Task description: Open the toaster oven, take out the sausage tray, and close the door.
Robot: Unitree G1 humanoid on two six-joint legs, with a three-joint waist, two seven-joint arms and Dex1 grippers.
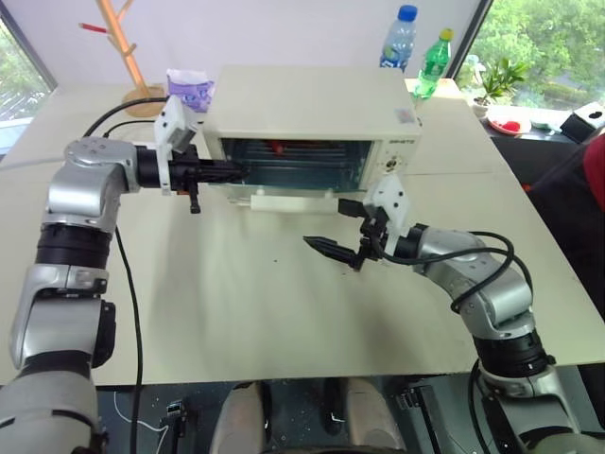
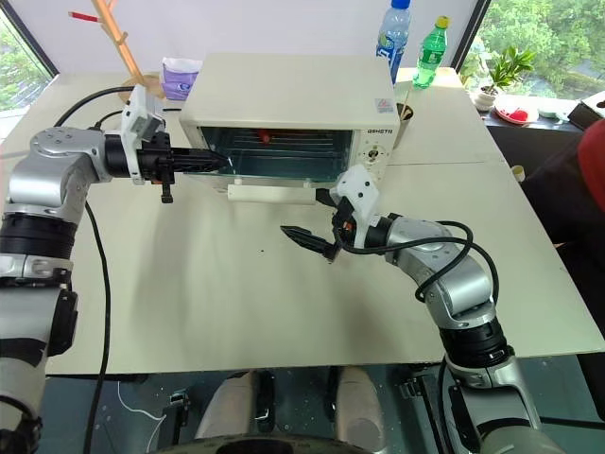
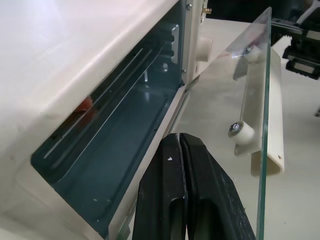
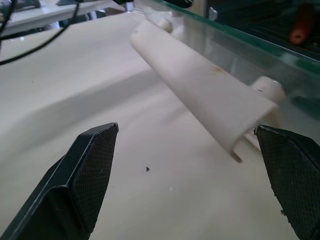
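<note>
Glass door (image 3: 250,75) is hinged at its bottom edge and already swung partway down; it hangs tilted out from the oven (image 1: 312,104) mouth, not yet flat. Judgement: the pane is stiff but fragile and slick, so no pinching on its edge. The cream bar handle (image 4: 200,95) is rigid plastic on two standoffs, and looks the only sound place to press or hook.

Tray: a bit of red (image 4: 302,27) shows behind the glass and wire rails (image 2: 274,142) run across the cavity, but the tray itself cannot be made out. Judgement: thin metal with loose sausages, light, apt to tip or spill; take it by the front rim, level, once the door is fully down.

Left gripper (image 1: 222,171): fingers pressed together, nothing between them, tips at the left end of the oven opening, between frame and pane. Right gripper (image 1: 333,250): fingers spread wide, empty, low over the table (image 1: 236,312), just in front of the handle and apart from it.

Risk: a shut gripper pushing on bare glass may skid off.

Behind the oven: two bottles (image 1: 416,52), a purple packet (image 1: 191,87), a wooden stand (image 1: 128,43).
</note>
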